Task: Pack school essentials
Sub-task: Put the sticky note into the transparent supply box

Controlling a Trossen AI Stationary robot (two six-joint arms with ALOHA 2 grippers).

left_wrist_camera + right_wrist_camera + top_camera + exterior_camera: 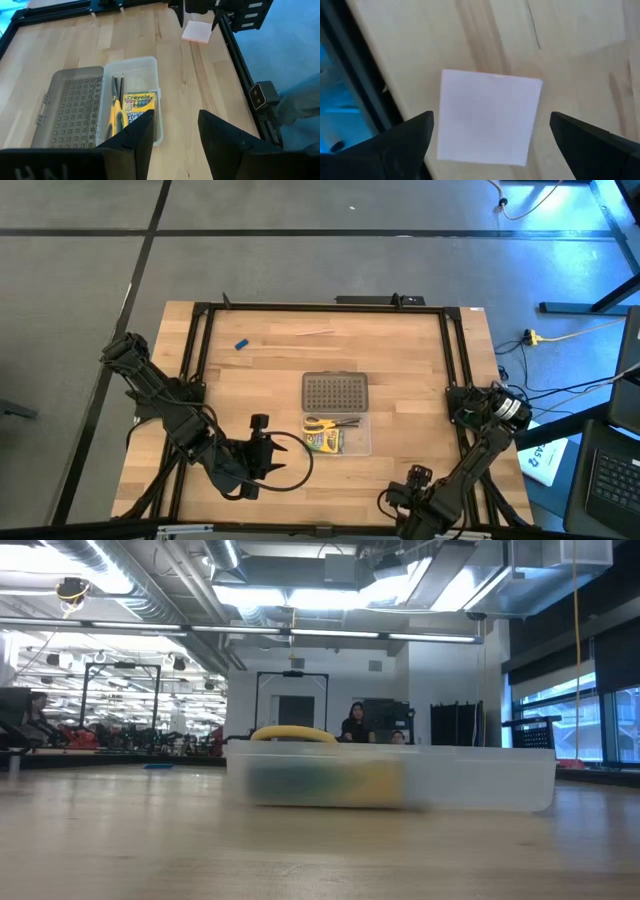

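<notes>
The clear case [338, 432] lies open at the table's middle, its grey perforated lid [335, 392] flat on the far side. Inside are the yellow-handled scissors [115, 117], the crayon box [140, 107] and dark pencils [118, 86]. The pink sticky-note pad [489, 117] lies flat on the table near its right near corner. My right gripper [492, 142] hangs open right above the pad, pointing down, one finger on either side. My left gripper [175, 137] hovers open, with nothing between its fingers, near-left of the case. A blue eraser [241, 344] and a pale stick [313, 332] lie at the far side.
Black frame rails [197, 360] run along the table's left, right and far edges; one rail [365, 95] passes close beside the pad. In the low view the case [400, 775] fills the middle, with a person [355, 722] in the room beyond.
</notes>
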